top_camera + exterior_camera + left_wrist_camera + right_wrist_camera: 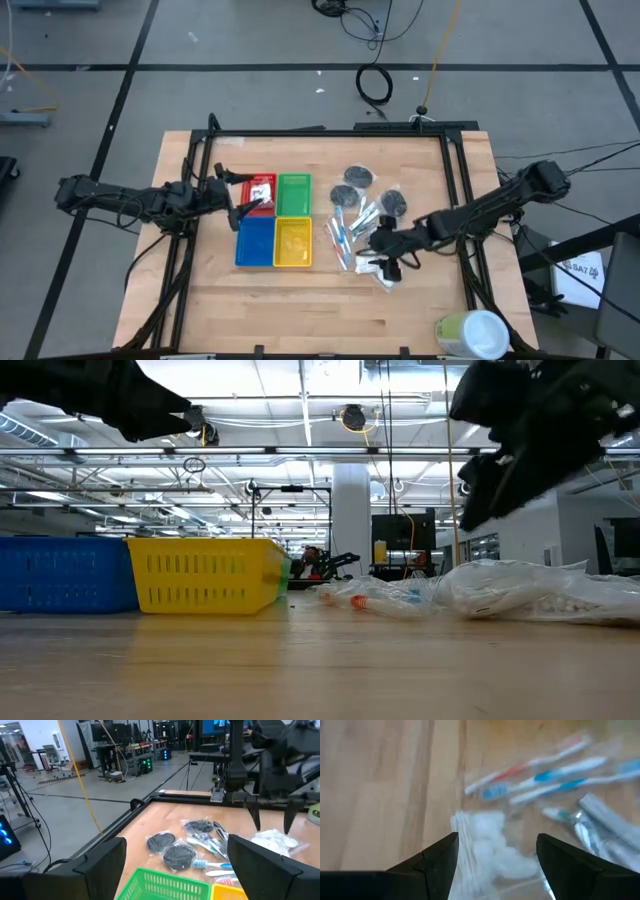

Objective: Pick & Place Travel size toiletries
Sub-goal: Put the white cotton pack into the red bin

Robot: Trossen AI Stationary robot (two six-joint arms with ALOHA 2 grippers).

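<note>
- High view: the pale wooden counter [200, 290] carries four square slatted trays in a block: red tray [258, 188], green tray [294, 194], blue tray [255, 243], yellow tray [293, 243]. The left hand [243, 203] hangs over the red tray, where a white packet [263, 191] lies; its fingers stand apart, holding nothing. To the right of the trays lie the loose toiletries: round dark grey discs [357, 177], slim tubes [360, 218] and toothbrushes [340, 236]. The right hand [385, 262] is above a clear bag of white pieces [384, 279] at the near end of that pile. A big pale green and white cylinder [470, 333] stands at the counter's near right edge.
- Low view: this one shows the trays' side walls with their vertical slots, and the crinkled clear plastic of the bag [520, 592] lying flat. The right hand [490, 495] is clear of it, above.
- Left wrist view: the discs [179, 855] look matt and wrapped in film; the right hand's two thin fingertips [257, 818] point down, spread, beside the bag.
- Right wrist view: the fingers [440, 854] are released, either side of the fluffy white bag [490, 845]; the brushes [555, 772] have red and blue handles.
</note>
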